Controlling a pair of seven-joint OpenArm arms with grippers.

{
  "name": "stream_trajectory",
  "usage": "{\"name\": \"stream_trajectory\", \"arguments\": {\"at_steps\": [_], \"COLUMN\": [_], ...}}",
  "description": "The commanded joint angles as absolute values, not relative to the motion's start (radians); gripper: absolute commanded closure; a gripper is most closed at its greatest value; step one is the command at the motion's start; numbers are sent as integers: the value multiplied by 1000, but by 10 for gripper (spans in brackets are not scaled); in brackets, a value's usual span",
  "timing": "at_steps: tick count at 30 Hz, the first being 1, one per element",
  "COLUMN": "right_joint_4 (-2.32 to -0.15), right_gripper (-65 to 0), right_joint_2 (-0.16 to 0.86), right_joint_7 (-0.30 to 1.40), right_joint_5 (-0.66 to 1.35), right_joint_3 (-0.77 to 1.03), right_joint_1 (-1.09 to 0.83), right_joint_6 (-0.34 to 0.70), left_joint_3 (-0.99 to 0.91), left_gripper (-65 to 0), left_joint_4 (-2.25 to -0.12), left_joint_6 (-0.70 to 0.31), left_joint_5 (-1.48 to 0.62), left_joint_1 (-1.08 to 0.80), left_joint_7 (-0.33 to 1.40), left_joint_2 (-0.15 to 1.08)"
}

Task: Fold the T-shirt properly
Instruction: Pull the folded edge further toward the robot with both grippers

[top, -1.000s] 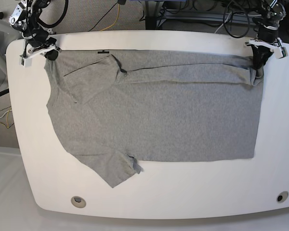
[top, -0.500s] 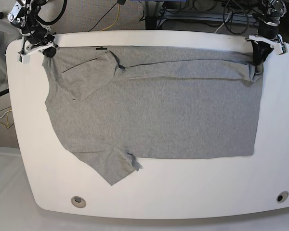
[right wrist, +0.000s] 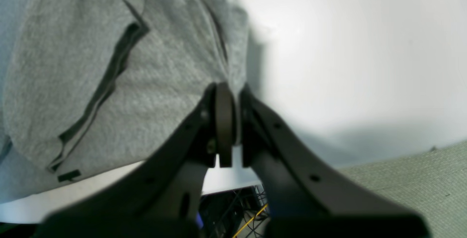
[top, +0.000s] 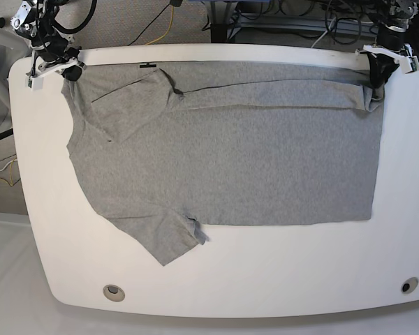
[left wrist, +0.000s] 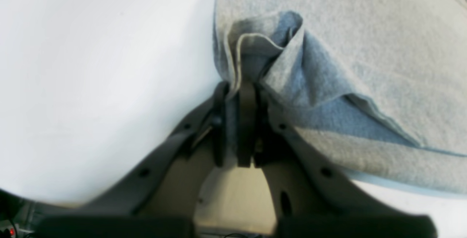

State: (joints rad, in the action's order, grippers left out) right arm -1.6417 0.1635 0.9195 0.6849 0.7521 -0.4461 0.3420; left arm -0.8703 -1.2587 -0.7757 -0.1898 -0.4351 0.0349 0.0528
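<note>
The T-shirt (top: 223,146) is plain heather grey with no print, spread across most of the white table (top: 279,279). One sleeve sticks out at the lower left of the base frame; the other lies folded inward over the chest at upper left. A long crease runs along the top edge.

The right gripper (top: 68,68) sits at the shirt's upper left corner, its jaws pinched together on the fabric edge. The left gripper (top: 374,73) is at the upper right corner, clamped on a bunched fold of cloth that stands up between its jaws.

A small dark label (top: 148,66) shows at the top edge, too small to read any writing.
</note>
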Motion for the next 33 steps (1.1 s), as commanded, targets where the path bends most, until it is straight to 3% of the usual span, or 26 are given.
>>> {"name": "stream_trajectory", "arguments": {"at_steps": [1, 33], "right_joint_4": [-1641, -1638], "right_gripper": [0, 0], "right_joint_2": [171, 174], "right_joint_7": [970, 932], "right_joint_5": [631, 631], "right_joint_3": [756, 754], "right_joint_1": [-464, -524], "right_joint_6": [329, 328], "left_joint_3": [-869, -869], "left_gripper": [-21, -21], "left_joint_4": [-1224, -1205], "left_joint_6": [-698, -698], "left_joint_5": [39, 42], "left_joint_1": [-479, -518], "left_joint_7": [289, 289], "left_joint_2": [35, 35]}}
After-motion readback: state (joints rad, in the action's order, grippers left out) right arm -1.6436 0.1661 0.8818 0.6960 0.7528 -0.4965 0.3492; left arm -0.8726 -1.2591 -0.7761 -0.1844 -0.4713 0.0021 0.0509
